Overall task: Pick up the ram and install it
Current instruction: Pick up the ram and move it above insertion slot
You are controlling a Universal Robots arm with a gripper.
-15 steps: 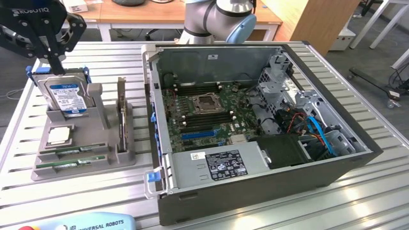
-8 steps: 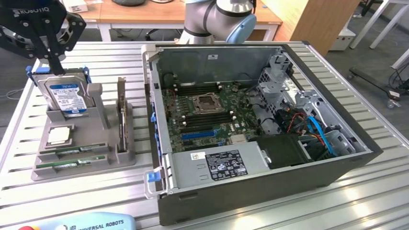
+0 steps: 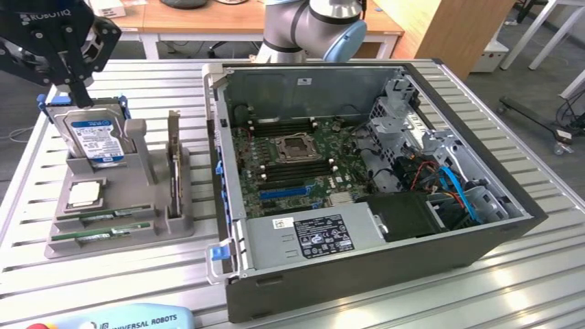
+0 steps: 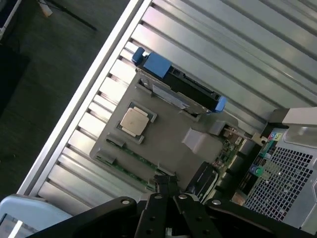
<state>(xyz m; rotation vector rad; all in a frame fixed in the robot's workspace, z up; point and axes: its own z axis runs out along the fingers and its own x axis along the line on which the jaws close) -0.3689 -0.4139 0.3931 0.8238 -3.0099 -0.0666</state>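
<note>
The slatted metal worktop (image 3: pixel 539 288) carries an open computer case (image 3: pixel 366 281), occupying the centre and right of the exterior view, with its motherboard (image 3: pixel 292 164) exposed. To the left of the case stands a grey holder (image 3: pixel 137 199) bearing a blue-labelled hard drive (image 3: pixel 92 137), an upright card (image 3: pixel 174 157) and, in the lower left of the frame, the ram (image 3: pixel 101 218), standing on edge in its slot just beside a second, similar stick (image 3: pixel 96 235). The end effector (image 3: pixel 81 96) hangs in the upper left of the frame above the holder, fingers closed together and gripping nothing. Risks, as judged: closed fingers cannot straddle the thin stick. A descent from this position would strike the holder near the ram. The neighbouring stick may be caught or dislodged, the two lying so close.
</note>
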